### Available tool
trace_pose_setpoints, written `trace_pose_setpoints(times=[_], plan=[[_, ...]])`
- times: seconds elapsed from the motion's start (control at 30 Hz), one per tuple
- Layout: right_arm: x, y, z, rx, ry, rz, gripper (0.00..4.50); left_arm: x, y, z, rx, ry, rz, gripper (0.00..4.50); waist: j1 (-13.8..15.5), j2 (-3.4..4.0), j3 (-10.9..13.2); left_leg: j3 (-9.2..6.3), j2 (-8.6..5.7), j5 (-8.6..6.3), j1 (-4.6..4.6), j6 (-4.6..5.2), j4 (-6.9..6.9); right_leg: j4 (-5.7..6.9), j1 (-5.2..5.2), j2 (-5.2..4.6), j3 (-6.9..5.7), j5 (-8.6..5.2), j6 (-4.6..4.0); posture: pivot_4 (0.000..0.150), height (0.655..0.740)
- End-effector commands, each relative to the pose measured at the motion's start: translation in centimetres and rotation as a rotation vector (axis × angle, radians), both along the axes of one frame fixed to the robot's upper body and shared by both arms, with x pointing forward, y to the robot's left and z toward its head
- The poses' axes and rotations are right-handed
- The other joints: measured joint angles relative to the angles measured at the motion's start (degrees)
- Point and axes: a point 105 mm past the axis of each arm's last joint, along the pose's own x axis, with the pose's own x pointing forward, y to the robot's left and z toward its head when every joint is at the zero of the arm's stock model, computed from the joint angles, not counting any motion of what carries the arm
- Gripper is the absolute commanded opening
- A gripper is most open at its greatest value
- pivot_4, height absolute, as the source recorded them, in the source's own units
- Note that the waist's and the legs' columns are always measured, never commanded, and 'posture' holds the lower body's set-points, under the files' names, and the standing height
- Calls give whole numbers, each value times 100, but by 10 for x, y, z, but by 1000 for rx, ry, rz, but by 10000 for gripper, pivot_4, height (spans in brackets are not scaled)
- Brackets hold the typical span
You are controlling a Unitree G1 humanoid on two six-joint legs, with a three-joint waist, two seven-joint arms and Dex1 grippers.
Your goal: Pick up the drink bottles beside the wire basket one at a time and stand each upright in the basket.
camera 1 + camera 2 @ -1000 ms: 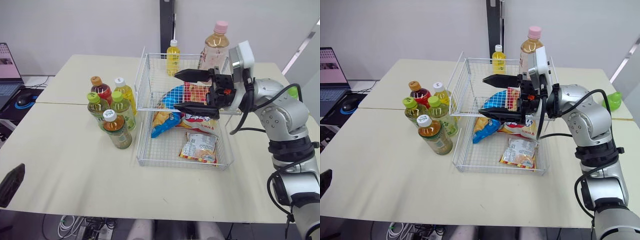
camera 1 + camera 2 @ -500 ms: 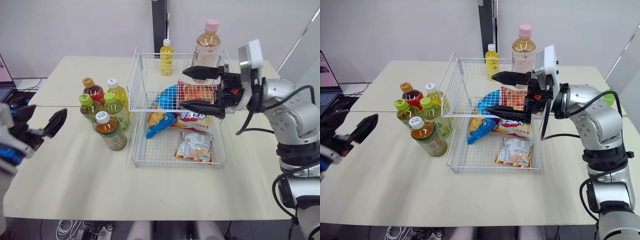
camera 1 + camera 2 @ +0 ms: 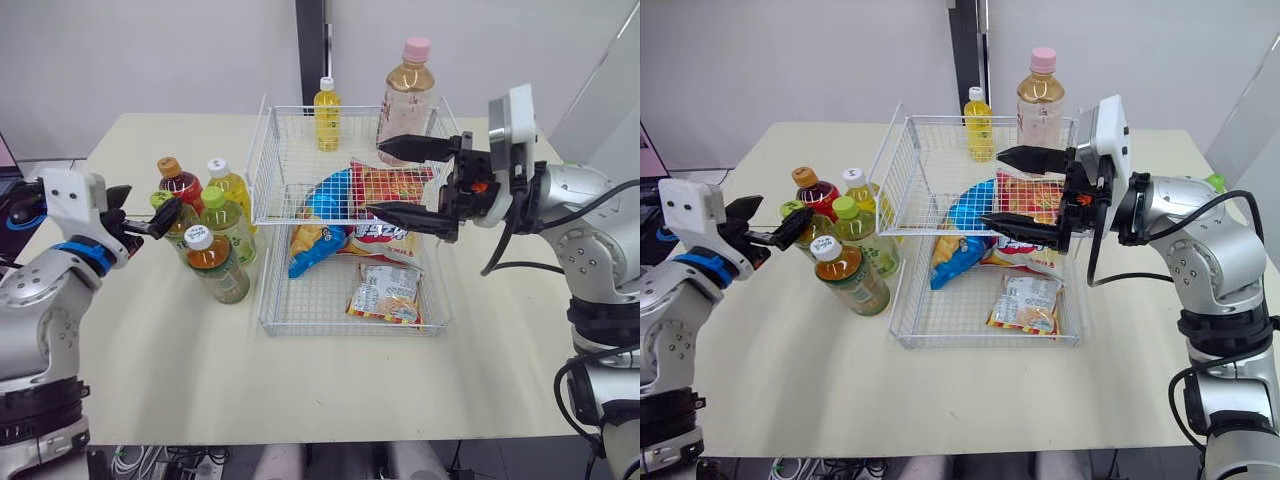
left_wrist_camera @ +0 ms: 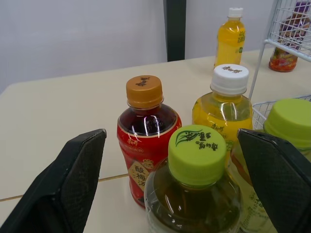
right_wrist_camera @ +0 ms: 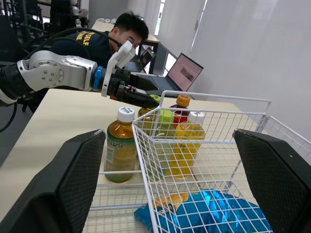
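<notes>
The left claw (image 3: 150,212) is hanging with its fingers wide apart, and the green-cap bottle (image 4: 197,160) is standing just in front, lined up with the gap. I think it should be sliding in straight and squeezing the bottle's body without bumping the red bottle (image 4: 146,131) just behind. Farther off, the right claw (image 3: 375,178) is hanging with fingers apart over the wire basket (image 3: 262,215).

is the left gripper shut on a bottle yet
No, the left gripper is open, spread wide on either side of the green-capped bottle.
</notes>
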Motion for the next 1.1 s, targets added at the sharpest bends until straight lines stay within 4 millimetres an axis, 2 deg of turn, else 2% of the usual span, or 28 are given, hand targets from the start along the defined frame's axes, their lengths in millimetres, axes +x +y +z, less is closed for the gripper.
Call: trace_pose_setpoints(times=[0.03,0.13,0.23,0.47,0.53,0.73,1.1], plan=[[-8,-3,13,15,-52,-6,45000,6,-4,9,21,-46,-16,44944,-8,0,0,0,1,0,0,0,0,0,0,0,-1,0,0,1500,7400],[-8,-3,14,14,-52,-10,45000,10,-5,7,20,-45,-24,44944,-12,0,0,-1,0,0,0,0,0,0,-1,0,0,0,0,1500,7400],[-8,-3,14,13,-53,-14,45000,10,-7,3,18,-33,-40,39489,-12,0,0,0,0,0,-1,0,0,0,-2,0,-1,0,0,1500,7400],[-8,-4,15,14,-55,-18,45000,9,-8,-5,14,-10,-42,17645,-10,0,0,-2,0,0,-3,0,0,0,-3,-1,-1,0,1,1500,7400],[-9,-4,15,12,-56,-18,45000,9,-9,-6,14,-7,-44,13542,-11,0,0,-2,0,0,-3,0,0,0,-3,-1,-1,1,1,1500,7400],[-9,-3,14,10,-56,-14,45000,4,-7,2,4,-38,-49,13554,-11,0,0,-2,0,0,-3,0,0,0,-3,-1,0,1,1,1500,7400],[-13,-2,12,8,-39,21,45000,-26,-6,32,41,-65,-142,13553,-20,-1,1,-7,1,0,-15,0,-1,-2,-15,-2,-4,1,1,1500,7400]])
